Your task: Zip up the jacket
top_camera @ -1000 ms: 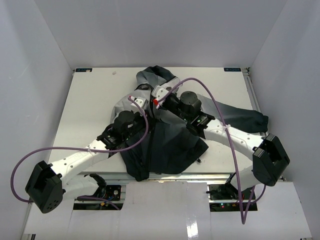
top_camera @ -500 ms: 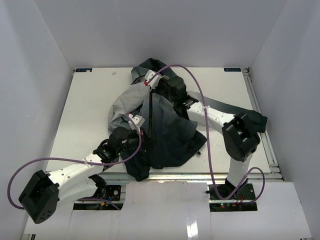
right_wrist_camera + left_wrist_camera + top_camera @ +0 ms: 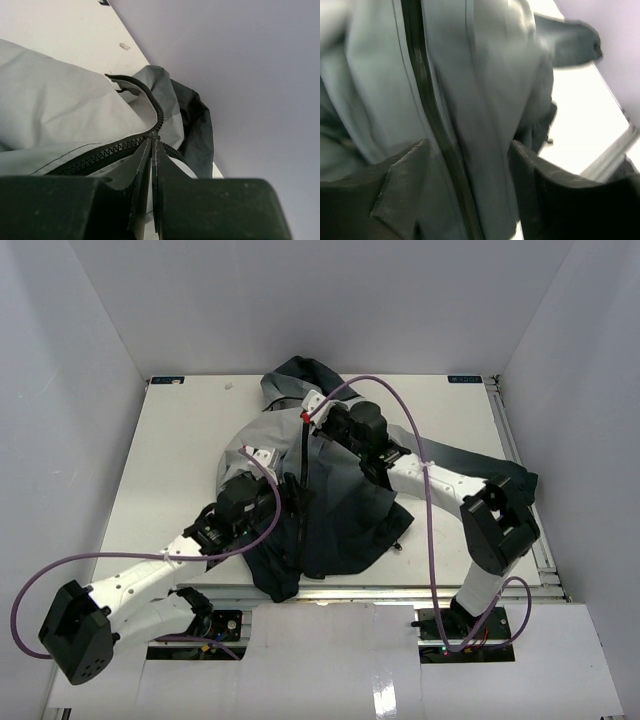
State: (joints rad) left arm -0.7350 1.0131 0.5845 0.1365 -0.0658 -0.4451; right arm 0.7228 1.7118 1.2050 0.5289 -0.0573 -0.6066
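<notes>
**Operator:** Where is the jacket?

**Technician:** Spread mid-worktop. The smooth fabric shades from light grey to charcoal. The hood lies toward the far edge, the dark hem drapes over the near edge, and one sleeve lies out to the right.

**Operator:** What are the fingers doing?

**Technician:** The right fingers are pinched together on the toothed black zipper by the collar. The left fingers stand spread apart over the lower zipper line.
</notes>
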